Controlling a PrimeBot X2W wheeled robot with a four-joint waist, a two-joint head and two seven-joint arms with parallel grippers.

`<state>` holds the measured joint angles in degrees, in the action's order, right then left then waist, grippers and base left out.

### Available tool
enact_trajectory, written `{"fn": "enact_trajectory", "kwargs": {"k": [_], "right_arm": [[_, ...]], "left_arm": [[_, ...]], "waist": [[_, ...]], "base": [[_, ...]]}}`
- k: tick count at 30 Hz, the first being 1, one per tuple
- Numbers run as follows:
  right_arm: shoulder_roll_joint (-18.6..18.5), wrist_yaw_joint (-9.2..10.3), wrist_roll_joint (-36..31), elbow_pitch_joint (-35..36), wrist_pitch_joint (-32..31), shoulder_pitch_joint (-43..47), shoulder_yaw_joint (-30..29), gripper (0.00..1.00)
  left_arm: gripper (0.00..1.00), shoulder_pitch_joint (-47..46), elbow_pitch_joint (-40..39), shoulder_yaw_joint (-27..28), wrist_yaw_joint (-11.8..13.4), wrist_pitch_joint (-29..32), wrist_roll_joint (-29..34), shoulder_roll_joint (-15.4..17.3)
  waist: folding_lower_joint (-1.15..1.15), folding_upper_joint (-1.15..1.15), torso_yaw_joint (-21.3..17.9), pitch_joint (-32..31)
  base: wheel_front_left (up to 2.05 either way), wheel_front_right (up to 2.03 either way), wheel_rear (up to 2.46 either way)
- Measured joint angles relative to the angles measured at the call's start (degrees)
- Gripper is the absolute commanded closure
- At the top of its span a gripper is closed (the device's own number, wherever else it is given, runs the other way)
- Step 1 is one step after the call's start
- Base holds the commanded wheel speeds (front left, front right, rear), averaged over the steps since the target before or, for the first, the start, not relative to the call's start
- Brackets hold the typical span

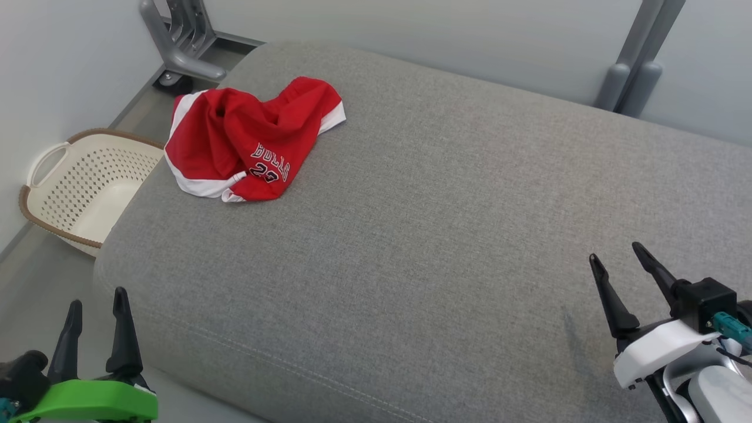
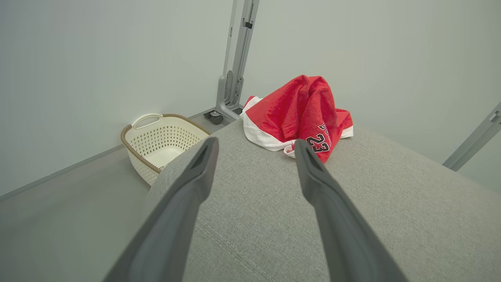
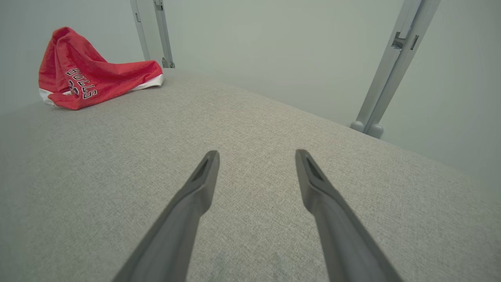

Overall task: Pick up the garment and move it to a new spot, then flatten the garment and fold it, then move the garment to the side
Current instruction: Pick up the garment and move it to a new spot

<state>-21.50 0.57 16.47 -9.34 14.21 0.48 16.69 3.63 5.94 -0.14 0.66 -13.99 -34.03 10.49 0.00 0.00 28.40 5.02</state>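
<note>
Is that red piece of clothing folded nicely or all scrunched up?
Scrunched up. The red and white sports garment lies in a crumpled heap on the grey fabric cushion, with bumpy folds and its lettering twisted.

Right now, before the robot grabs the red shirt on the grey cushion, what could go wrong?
The crumpled red-and-white jersey lies near the corner of the grey fabric cushion, so a clumsy tug might slide it off toward the cream perforated basket beside it. It is bunched in layers, so the open left gripper might pinch several folds together.
</note>
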Motion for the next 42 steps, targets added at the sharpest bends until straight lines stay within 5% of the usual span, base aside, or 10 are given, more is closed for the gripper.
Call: {"fn": "enact_trajectory", "kwargs": {"k": [10,19,25,42], "right_arm": [[-3.5,-0.07,-2.0,3.3,-2.0,-5.1,-1.1,0.0],[-5.5,-2.07,-3.8,6.4,-4.8,-10.1,0.4,0.0],[-6.2,-2.45,-4.0,8.0,-5.9,-12.6,0.3,0.0],[-9.3,-2.55,-5.5,10.3,-6.7,-18.8,-2.9,0.0]], "left_arm": [[0.0,-16.0,-0.6,0.6,-2.8,17.4,-7.3,8.7],[0.0,-30.8,6.3,4.9,0.1,34.3,-19.0,11.2],[0.0,-36.1,9.4,8.4,2.9,37.8,-20.1,14.2],[0.0,-44.4,19.9,6.9,4.7,42.2,-21.6,12.0]], "waist": [[0.0,0.0,-1.2,7.2],[0.01,0.0,-3.9,14.0],[0.01,0.0,-6.3,17.7],[0.01,0.0,-13.5,29.7]], "base": [[0.0,0.0,0.0],[0.0,0.0,0.0],[0.0,0.0,0.0],[0.0,0.0,0.0]]}}
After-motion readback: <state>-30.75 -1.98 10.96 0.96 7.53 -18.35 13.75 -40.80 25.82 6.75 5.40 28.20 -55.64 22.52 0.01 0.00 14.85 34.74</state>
